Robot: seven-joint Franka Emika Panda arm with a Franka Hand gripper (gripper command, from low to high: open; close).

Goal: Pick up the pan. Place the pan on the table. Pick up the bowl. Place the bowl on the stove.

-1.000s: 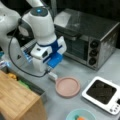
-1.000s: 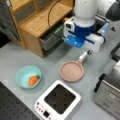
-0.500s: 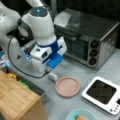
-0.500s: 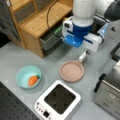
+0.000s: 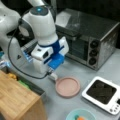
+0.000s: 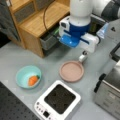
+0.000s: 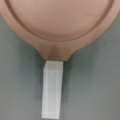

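Observation:
The dusty-pink pan [image 5: 68, 86] [image 6: 71, 71] lies flat on the grey table [image 5: 82, 67] [image 6: 30, 55], its white handle [image 7: 52, 88] pointing toward the arm. The gripper [image 5: 51, 72] [image 6: 83, 53] hangs just above that handle in both front views. In the wrist view the handle stands free, with no fingers around it. The light-teal bowl [image 6: 22, 75] [image 5: 72, 115] rests on the table with an orange item inside. The white stove [image 6: 58, 100] [image 5: 101, 93] with its black centre plate carries nothing and stands beside the pan.
A steel toaster oven [image 5: 92, 40] [image 6: 110, 92] stands close to the stove. A wooden shelf unit [image 6: 37, 22] [image 5: 17, 100] borders the table near the arm, with a dark bin [image 6: 50, 40] at its foot.
The gripper has risen slightly above the handle. The pan, bowl and stove have not moved.

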